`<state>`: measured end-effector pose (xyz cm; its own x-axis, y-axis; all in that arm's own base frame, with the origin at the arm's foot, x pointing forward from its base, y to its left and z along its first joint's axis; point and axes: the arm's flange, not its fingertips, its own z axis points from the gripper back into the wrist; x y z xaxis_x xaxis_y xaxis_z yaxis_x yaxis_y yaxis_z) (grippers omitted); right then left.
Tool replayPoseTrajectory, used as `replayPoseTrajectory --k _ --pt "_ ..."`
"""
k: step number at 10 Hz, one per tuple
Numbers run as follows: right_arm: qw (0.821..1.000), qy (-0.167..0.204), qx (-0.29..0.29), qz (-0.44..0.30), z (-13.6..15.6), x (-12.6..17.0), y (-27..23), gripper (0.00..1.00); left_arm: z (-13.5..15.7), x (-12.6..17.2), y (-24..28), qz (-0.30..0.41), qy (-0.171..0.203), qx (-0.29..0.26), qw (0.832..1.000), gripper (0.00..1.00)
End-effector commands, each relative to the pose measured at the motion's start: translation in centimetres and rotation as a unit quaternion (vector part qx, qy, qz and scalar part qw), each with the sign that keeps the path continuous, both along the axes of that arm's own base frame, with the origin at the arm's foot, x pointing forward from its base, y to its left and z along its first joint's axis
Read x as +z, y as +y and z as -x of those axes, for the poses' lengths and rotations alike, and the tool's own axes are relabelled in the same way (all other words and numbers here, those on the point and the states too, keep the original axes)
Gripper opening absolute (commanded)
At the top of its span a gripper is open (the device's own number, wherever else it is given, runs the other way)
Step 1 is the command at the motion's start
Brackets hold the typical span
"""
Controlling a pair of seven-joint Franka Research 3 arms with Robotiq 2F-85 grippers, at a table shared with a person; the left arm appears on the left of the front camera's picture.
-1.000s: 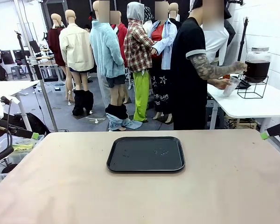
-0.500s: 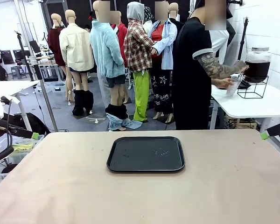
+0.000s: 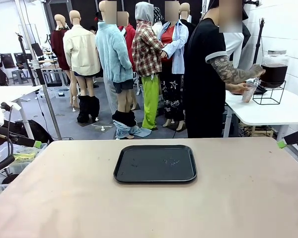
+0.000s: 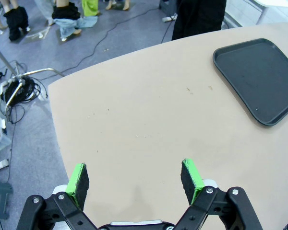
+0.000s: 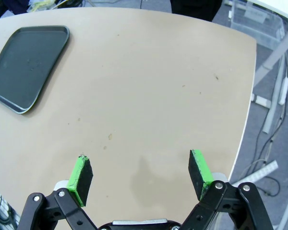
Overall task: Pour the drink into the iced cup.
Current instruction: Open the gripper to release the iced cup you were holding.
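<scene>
A person in a black T-shirt (image 3: 203, 79) stands at a white side table (image 3: 268, 111) beyond my table. One hand holds a clear cup (image 3: 248, 92) by the tap of a glass dispenser of dark drink (image 3: 273, 67). Whether the cup holds ice is too small to tell. My left gripper (image 4: 134, 175) is open above bare tabletop near the table's left edge, nothing between its green pads. My right gripper (image 5: 140, 170) is open too, over bare tabletop near the right edge. In the front view one green pad (image 3: 37, 144) shows at the left and another green pad (image 3: 281, 144) at the right.
A black tray (image 3: 155, 163) lies bare in the middle of my tan table (image 3: 149, 208); the tray (image 4: 259, 76) lies to the left gripper's right and the tray (image 5: 26, 64) to the right gripper's left. Cables and boxes lie on the floor past the table's edges.
The person has shifted a little to the right and brought the cup more upright beside the dispenser's tap. Both arms and the tray stand as before.
</scene>
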<state>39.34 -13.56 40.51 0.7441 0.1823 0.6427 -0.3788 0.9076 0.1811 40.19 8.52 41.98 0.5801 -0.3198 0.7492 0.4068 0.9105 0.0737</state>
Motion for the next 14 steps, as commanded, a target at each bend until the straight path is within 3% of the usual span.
replayPoseTrajectory --k 1,14 --pt "1.000 -0.002 0.008 0.007 -0.03 -0.03 -0.18 1.00 0.05 -0.24 0.00 -0.001 -0.007 0.005 1.000 1.00" --pt "1.000 -0.002 0.008 0.007 -0.03 -0.03 -0.18 1.00 0.05 -0.24 0.00 -0.001 -0.007 0.005 1.000 1.00"
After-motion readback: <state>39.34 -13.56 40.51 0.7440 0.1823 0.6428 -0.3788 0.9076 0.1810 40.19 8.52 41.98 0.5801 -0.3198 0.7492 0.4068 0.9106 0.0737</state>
